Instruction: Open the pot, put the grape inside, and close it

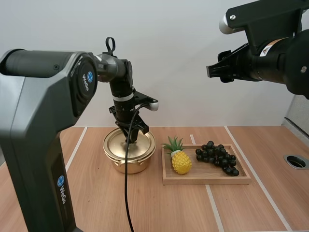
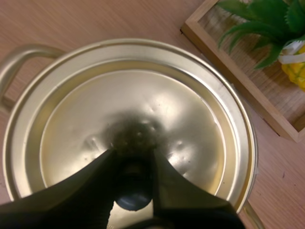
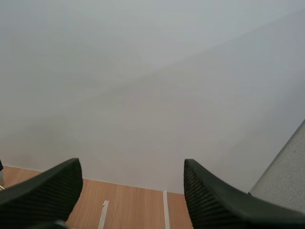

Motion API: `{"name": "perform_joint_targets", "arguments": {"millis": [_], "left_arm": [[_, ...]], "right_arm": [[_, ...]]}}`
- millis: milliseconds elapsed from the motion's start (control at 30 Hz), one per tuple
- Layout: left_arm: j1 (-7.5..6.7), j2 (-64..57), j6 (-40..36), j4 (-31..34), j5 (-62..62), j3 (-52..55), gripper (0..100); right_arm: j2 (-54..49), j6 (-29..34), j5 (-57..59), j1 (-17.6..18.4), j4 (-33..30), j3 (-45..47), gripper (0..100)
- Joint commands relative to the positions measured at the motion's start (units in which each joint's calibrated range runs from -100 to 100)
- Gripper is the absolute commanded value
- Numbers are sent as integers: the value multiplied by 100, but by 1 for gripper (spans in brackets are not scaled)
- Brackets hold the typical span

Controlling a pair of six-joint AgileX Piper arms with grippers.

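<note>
Pot stands on the tabletop at 9 o'clock of the wooden tray, with its gold lid seated on it. Your high view puts the left jaws down on the lid's centre but does not let you tell whether they grip. The left wrist view gives you that: the two black fingers pinch the dark knob between them. It also shows the tray's corner near the pot's rim, with a strip of tabletop between. On the tray, the pineapple sits at the 9 o'clock end and the grapes toward 3 o'clock, a little apart. Bare tabletop lies open at 6 o'clock of pot and tray. Your right jaws hang high above the tray's 3 o'clock end. The right wrist view shows them spread wide, with the tabletop's far edge below them.
</note>
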Motion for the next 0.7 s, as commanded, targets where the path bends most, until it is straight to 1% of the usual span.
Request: {"name": "perform_joint_targets", "arguments": {"millis": [0, 233, 367, 533, 667], "left_arm": [[-6, -435, -49, -78, -66, -28, 0], [-6, -1911, -134, -78, -112, -514, 0], [11, -2861, -445, -78, -730, -978, 0], [145, -4062, -802, -78, -1942, -1568, 0], [263, -4721, -1035, -78, -2150, -2091, 0]], "right_arm": [[-20, -48, -41, -26, -57, -44, 100], [-20, -48, 12, -26, -57, -44, 100], [-20, -48, 113, -26, -57, -44, 100], [-20, -48, 422, -26, -94, -44, 100], [-20, -48, 827, -26, -94, -44, 100]]}}
